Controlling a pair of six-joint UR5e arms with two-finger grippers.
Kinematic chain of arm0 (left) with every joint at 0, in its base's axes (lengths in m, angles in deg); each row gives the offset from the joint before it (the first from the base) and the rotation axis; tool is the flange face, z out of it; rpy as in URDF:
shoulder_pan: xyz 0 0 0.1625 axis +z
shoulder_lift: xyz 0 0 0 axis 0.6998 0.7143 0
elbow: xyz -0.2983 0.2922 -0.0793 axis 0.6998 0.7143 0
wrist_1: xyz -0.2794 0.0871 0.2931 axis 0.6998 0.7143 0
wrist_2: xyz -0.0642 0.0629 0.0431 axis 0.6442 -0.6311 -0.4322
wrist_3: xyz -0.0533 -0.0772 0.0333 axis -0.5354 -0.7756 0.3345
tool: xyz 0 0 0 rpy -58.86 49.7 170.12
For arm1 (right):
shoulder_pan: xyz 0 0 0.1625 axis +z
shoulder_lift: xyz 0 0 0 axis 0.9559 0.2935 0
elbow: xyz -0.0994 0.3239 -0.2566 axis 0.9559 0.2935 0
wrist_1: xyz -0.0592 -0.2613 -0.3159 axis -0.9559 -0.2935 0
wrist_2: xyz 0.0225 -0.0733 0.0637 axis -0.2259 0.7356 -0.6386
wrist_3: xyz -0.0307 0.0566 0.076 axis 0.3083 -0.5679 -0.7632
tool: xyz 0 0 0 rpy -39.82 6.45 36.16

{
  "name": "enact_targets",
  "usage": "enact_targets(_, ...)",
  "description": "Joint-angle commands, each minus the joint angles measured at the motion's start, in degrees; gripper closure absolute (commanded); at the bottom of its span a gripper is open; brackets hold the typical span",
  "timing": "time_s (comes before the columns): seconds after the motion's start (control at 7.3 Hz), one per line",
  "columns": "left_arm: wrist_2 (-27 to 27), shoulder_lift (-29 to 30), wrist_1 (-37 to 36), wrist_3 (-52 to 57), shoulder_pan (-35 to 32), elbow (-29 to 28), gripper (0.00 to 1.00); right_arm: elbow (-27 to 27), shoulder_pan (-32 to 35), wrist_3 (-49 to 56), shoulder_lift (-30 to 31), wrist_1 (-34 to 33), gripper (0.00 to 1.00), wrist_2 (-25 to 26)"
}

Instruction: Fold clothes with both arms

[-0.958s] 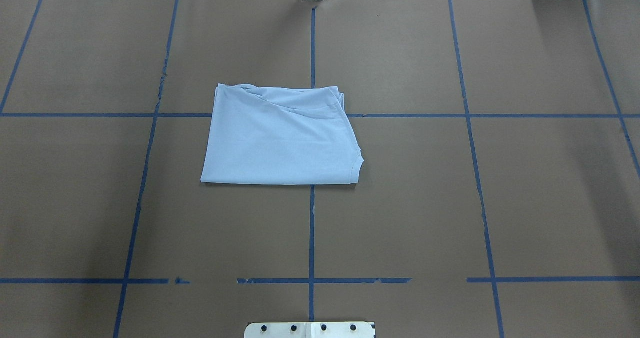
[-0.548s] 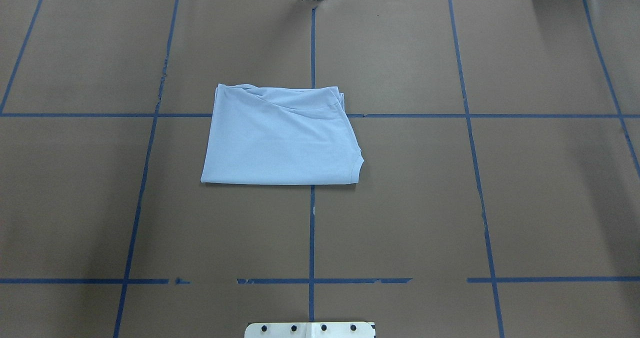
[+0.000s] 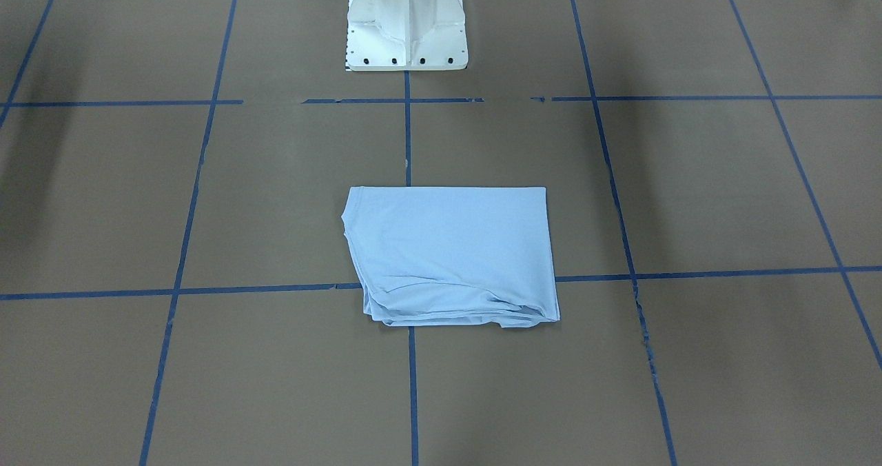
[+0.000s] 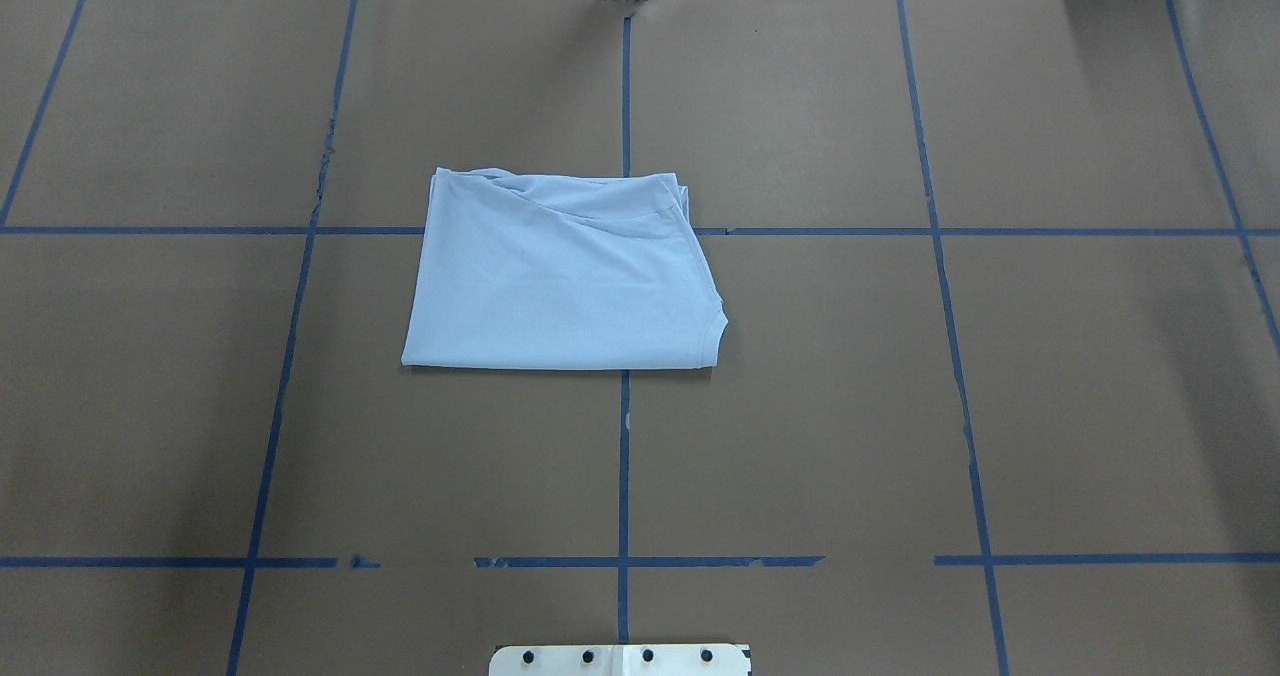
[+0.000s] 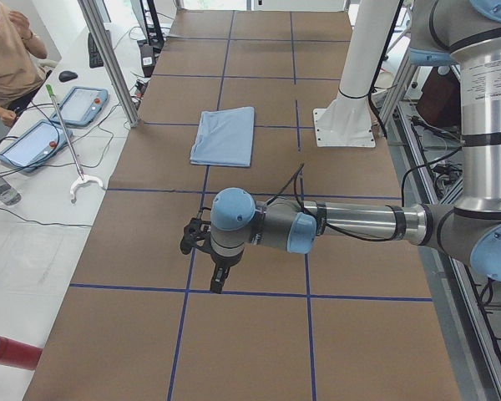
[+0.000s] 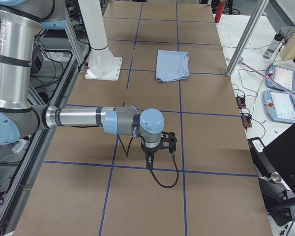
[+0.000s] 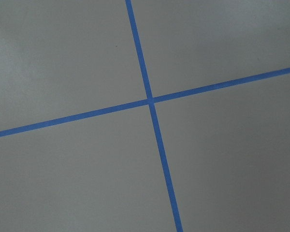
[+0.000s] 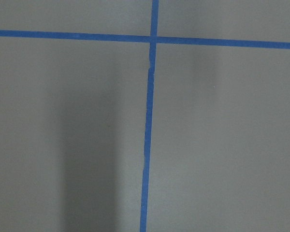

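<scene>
The clothes are one light blue T-shirt (image 4: 560,276), folded into a flat rectangle near the table's middle (image 3: 451,252). It also shows small in both side views (image 5: 224,135) (image 6: 172,65); print and collar logo are hidden. Both arms are off to the table's ends, far from the shirt. My left gripper (image 5: 190,237) hangs over bare brown table in the exterior left view only. My right gripper (image 6: 171,140) does the same in the exterior right view only. I cannot tell whether either is open or shut. Both wrist views show only brown table and blue tape.
The white pedestal base (image 3: 406,18) stands at the robot's side of the table. Blue tape lines (image 4: 624,456) grid the brown surface. A person (image 5: 8,58) sits by teach pendants (image 5: 83,104) on the white side bench.
</scene>
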Motion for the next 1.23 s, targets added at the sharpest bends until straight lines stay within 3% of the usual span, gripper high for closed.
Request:
enact_targets(0.0, -0.06, -1.22, -0.04, 0.13, 0.09, 0.14, 0.00, -1.03, 0.02, -0.15, 0.11, 0.05, 0.00, -1.02)
enact_targets(1.1, -0.32, -0.88, 0.14, 0.13, 0.27, 0.58, 0.00, -4.82, -0.86, -0.68, -0.07, -0.30, 0.00, -1.11)
